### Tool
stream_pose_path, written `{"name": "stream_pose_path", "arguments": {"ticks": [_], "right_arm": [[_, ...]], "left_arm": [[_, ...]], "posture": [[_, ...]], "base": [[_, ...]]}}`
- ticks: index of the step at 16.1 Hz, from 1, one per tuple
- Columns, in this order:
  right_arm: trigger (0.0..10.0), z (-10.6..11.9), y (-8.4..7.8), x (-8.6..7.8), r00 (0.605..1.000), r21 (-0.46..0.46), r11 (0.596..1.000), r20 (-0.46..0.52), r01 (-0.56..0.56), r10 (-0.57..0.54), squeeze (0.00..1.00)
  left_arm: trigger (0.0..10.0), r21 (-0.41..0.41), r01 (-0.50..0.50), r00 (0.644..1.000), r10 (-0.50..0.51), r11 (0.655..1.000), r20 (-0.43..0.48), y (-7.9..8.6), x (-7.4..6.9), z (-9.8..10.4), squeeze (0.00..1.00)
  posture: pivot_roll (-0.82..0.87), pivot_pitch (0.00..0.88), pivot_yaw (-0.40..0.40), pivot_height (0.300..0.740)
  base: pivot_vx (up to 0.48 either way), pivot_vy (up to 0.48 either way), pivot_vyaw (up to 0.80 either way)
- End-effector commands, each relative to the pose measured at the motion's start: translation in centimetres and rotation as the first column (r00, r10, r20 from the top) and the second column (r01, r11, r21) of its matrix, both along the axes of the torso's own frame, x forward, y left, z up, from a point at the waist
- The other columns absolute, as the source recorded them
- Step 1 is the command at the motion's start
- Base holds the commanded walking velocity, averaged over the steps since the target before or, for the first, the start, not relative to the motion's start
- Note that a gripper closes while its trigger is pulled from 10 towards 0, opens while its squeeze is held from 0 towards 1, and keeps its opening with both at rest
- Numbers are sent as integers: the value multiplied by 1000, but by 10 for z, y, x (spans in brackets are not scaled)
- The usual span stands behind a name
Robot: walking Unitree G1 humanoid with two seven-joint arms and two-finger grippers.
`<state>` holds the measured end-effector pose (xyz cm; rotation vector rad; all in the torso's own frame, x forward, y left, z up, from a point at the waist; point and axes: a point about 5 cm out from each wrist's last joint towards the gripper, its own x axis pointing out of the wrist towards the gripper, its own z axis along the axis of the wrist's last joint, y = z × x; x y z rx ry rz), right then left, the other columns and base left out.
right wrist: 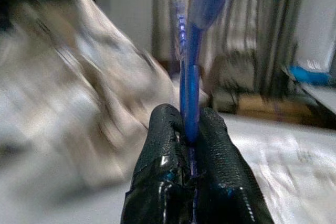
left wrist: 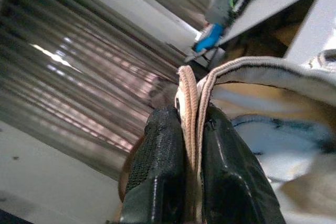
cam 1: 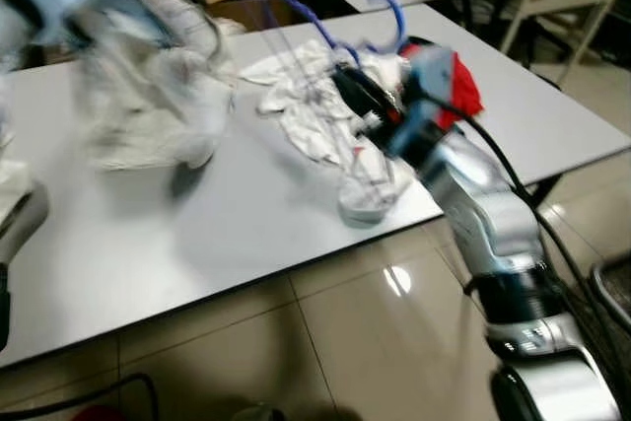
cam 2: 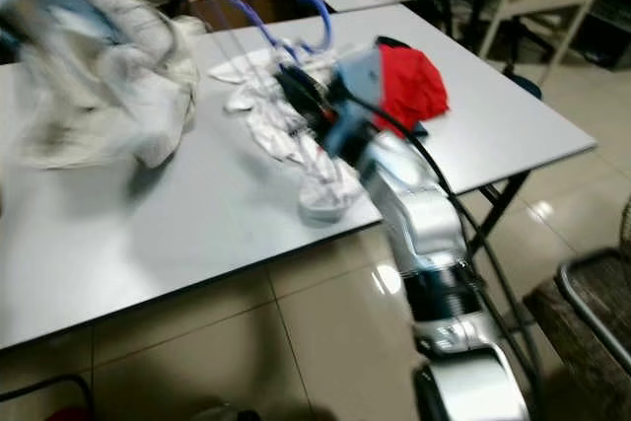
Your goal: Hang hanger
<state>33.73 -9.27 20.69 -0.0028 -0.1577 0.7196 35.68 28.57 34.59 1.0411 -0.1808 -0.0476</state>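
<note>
Over a grey table (cam 1: 197, 234), the right gripper (right wrist: 190, 129) is clamped on a thin blue hanger (cam 1: 296, 2): light, stiff, likely slippery, best held by its bar. The left gripper (left wrist: 191, 124) pinches a soft white garment (cam 1: 148, 86) by its hem.

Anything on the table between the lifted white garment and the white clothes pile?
Bare table between white garment and clothes pile, only the garment's shadow, per left eye view.

2 head eyes overlook one table (cam 1: 197, 234); wrist cameras hug fingertips
</note>
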Motion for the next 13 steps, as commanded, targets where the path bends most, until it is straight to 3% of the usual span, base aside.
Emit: {"name": "stream_pose_path", "arguments": {"ticks": [1, 3, 4, 5, 6, 8, 9, 11, 13], "right_arm": [[10000, -47, 3, -6, 986, -144, 989, -162, 12, -36, 0], [10000, -71, 0, -15, 972, -234, 972, -232, -10, -46, 0], [10000, -77, -1, -21, 968, -224, 974, -250, -19, -38, 0], [10000, -70, 0, -30, 973, -127, 990, -231, -54, 23, 0], [10000, -59, 2, -39, 979, -74, 990, -177, -120, 105, 0], [10000, -53, 4, -49, 972, -70, 978, -147, -196, 185, 0], [10000, -52, 3, -62, 951, -87, 955, -152, -283, 268, 0], [10000, -52, 1, -67, 942, -88, 946, -163, -311, 294, 0], [10000, -51, 4, -53, 964, -59, 973, -167, -221, 209, 0]], "left_arm": [[0, 13, 58, 997, -57, 998, -49, -14, 3, -13, 0], [0, -33, 144, 984, -147, 989, -103, -24, 5, -23, 0], [0, -95, 235, 952, -249, 967, -179, -40, 5, -36, 0], [0, -154, 317, 901, -348, 936, -259, -65, 5, -60, 0], [0, -220, 320, 884, -373, 922, -280, -79, 8, -76, 0], [0, -233, 305, 888, -364, 923, -281, -85, 9, -81, 0], [0, -221, 254, 927, -302, 941, -222, -83, 15, -73, 0], [0, -212, 241, 947, -277, 947, -161, -81, 16, -60, 0], [0, -372, 414, 851, -498, 831, -164, -99, 5, -45, 0]], "posture": [[-102, 0, 34, 740], [-98, 0, 30, 740], [-91, 0, 30, 740], [-95, 0, 34, 740], [-100, 0, 40, 740], [-109, 0, 48, 740], [-112, 0, 50, 740], [-116, 0, 53, 740], [-108, 0, 50, 740]], "base": [[0, 0, 0], [0, 0, 0], [0, 0, 0], [0, 0, 0], [0, 0, 0], [0, 0, 0], [0, 0, 0], [0, 0, 0], [0, 0, 0]]}}
